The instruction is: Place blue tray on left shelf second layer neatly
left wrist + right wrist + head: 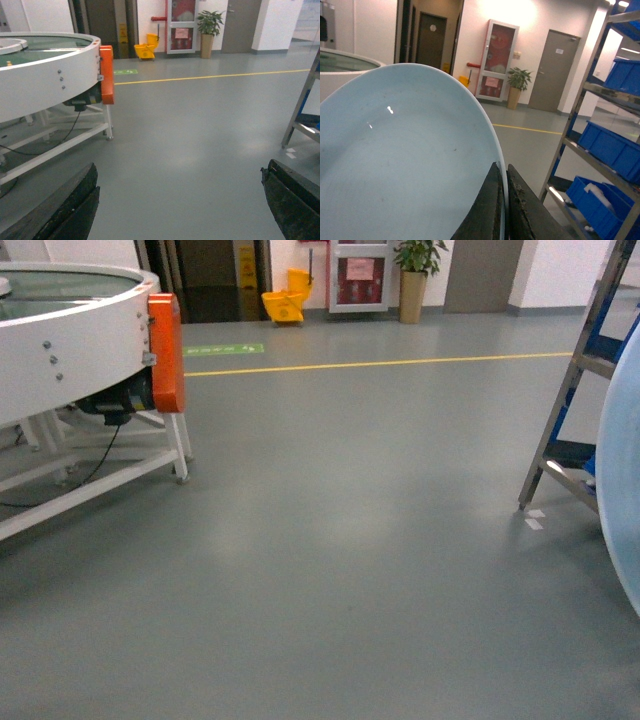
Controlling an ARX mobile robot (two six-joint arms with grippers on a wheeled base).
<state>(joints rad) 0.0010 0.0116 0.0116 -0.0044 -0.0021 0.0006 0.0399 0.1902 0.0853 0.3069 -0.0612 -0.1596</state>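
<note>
White conveyor (70,335) stands far left, off the route. The left gripper (180,200) hangs spread and empty. The right gripper (501,210) pinches the blue tray (400,165) by its rim, held on edge, with the shelf (600,135) just right; the robot should turn right, then level the tray before sliding it onto the second tier.

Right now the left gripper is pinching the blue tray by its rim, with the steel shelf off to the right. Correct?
Not quite: the right gripper pinches the blue tray by its rim, as the right wrist view shows. The left gripper is open, holding nothing. The steel shelf is indeed to the right.
</note>
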